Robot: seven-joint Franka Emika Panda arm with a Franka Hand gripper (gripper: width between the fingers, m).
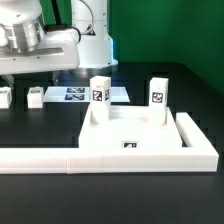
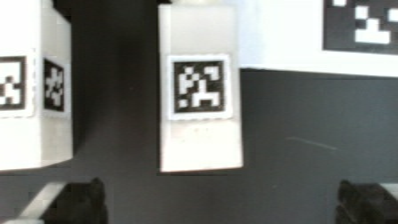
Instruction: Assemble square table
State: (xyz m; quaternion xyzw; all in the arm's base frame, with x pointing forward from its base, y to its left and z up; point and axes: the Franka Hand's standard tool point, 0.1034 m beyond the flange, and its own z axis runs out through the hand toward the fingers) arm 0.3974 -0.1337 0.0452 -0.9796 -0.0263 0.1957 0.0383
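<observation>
The white square tabletop (image 1: 112, 134) lies flat against the inner corner of the long white rail, its small tag facing front. Two white legs (image 1: 100, 95) (image 1: 158, 97) stand upright on its far side. Two more tagged legs lie loose on the black table at the exterior view's left (image 1: 35, 97) (image 1: 5, 97). My gripper (image 1: 22, 42) hangs above them. In the wrist view, one loose leg (image 2: 199, 90) lies just ahead of the gripper (image 2: 217, 205), in line with the gap, and the other (image 2: 27, 85) lies beside it. The dark fingertips (image 2: 71, 205) stand wide apart with nothing between them.
The long white L-shaped rail (image 1: 60, 157) runs along the front and turns back at the exterior view's right. The marker board (image 1: 85, 95) (image 2: 338, 35) lies flat behind the tabletop, close to the loose legs. The arm's white base (image 1: 95, 40) stands at the back.
</observation>
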